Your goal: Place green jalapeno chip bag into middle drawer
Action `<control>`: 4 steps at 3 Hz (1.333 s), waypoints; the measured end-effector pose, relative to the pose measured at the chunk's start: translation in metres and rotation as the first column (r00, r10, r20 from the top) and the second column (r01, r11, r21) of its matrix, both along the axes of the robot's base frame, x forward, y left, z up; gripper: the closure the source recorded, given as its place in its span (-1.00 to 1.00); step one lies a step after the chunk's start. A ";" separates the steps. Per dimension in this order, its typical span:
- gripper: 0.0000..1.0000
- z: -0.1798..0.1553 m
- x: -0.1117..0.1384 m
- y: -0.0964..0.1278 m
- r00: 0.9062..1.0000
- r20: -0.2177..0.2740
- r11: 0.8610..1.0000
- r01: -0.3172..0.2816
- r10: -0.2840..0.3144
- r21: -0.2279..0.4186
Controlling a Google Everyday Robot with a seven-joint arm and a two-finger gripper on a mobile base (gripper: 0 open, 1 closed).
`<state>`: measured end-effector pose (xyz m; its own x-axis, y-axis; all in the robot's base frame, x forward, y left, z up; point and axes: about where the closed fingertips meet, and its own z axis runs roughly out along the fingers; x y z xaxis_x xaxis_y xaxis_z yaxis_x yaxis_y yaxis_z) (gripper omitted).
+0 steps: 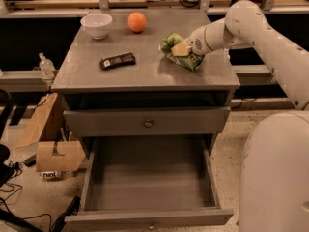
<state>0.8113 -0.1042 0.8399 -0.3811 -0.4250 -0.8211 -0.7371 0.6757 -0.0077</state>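
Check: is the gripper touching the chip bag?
Touching: camera view shows the gripper pressed against the green jalapeno chip bag atop the cabinet, no gap.

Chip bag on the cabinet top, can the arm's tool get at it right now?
Probably yes. The tool sits right against the bag on the cabinet top, nothing between them; the bar and orange lie well away from it.

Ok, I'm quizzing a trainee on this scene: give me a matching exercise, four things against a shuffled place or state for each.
1 bowl
2 dark bar
3 middle drawer
4 gripper

a pulled open
b at the chip bag, right side of the cabinet top
c back left, beside the orange
d left side, in front of the bowl

Pairs: 1-c, 2-d, 3-a, 4-b
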 end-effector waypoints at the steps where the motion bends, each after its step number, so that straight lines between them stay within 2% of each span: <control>1: 1.00 0.003 0.000 0.000 1.000 0.000 1.000 0.000 0.000 0.000; 4: 1.00 0.003 0.000 0.000 1.000 0.000 1.000 0.000 0.000 0.000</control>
<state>0.8112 -0.1043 0.8432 -0.3810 -0.4251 -0.8211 -0.7371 0.6757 -0.0078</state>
